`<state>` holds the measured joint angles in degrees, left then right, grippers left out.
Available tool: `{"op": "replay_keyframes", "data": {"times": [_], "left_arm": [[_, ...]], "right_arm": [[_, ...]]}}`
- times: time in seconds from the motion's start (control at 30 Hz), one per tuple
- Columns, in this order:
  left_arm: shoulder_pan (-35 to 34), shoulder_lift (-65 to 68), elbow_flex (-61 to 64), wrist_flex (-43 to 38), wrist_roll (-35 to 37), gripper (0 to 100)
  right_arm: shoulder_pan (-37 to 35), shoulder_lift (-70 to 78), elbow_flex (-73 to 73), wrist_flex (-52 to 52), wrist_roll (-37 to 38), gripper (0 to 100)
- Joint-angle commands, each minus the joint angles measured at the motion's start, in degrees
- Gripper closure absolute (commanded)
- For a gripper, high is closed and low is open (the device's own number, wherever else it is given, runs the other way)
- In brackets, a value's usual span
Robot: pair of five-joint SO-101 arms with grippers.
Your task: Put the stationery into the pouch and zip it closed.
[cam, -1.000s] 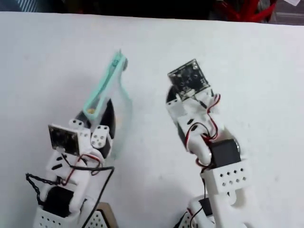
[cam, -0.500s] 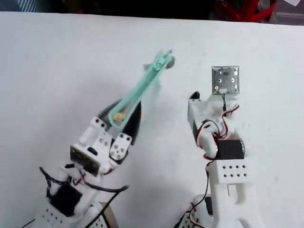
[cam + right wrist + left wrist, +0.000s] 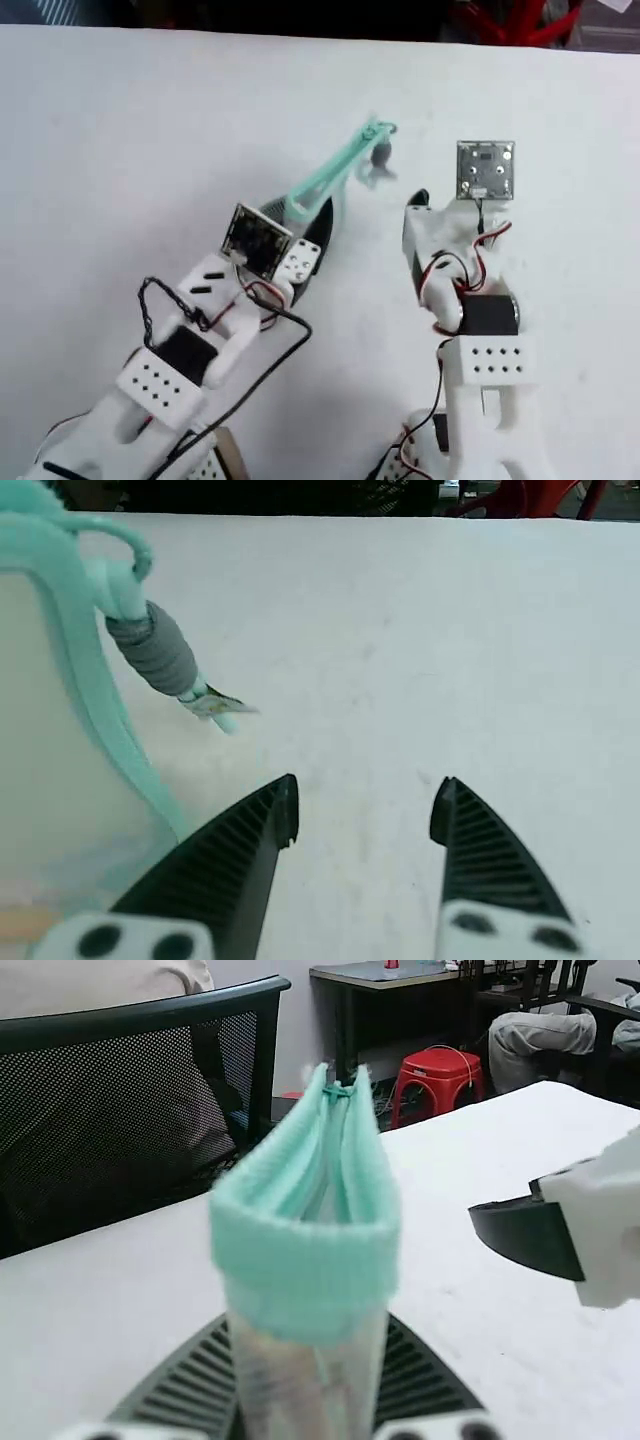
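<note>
Surface: white table [image 3: 120, 120]; behind it a black mesh chair [image 3: 120, 1090] and a red stool [image 3: 440, 1070].

Item 1: pouch [image 3: 335, 170], translucent with mint-green trim, seen edge-on and slanting away from the left arm. What is inside is too blurred to tell.

Item 2: left gripper [image 3: 305, 215], at the pouch's near end, clamped on that end.

Item 3: grey zipper pull [image 3: 155, 652], hanging at the pouch's far end.

Item 4: right gripper [image 3: 366, 785], just beside the pouch's far end, near the pull and apart from it. Its jaws are spread wide and hold nothing.
</note>
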<state>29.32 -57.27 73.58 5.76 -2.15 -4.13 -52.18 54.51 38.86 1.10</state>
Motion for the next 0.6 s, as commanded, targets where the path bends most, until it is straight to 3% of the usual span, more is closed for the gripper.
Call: {"op": "replay_keyframes", "data": {"times": [0.0, 0.27, 0.47, 0.57], "left_arm": [[0.9, 0.5, 1.8, -1.9, 0.8, 97], [1.0, 0.5, 3.0, -1.8, 0.8, 97], [2.2, 0.5, 2.7, 0.7, 0.8, 97], [3.9, 0.5, 2.7, 1.5, 0.8, 97]], "right_arm": [[-0.1, -1.0, -0.3, -1.1, 0.1, 78.3], [-4.0, -1.0, -0.2, -3.2, 1.1, 77.9], [-6.6, -0.8, 3.0, -7.0, 4.5, 66.1], [-8.0, -0.5, 6.0, -12.4, 4.8, 65.5]]}}
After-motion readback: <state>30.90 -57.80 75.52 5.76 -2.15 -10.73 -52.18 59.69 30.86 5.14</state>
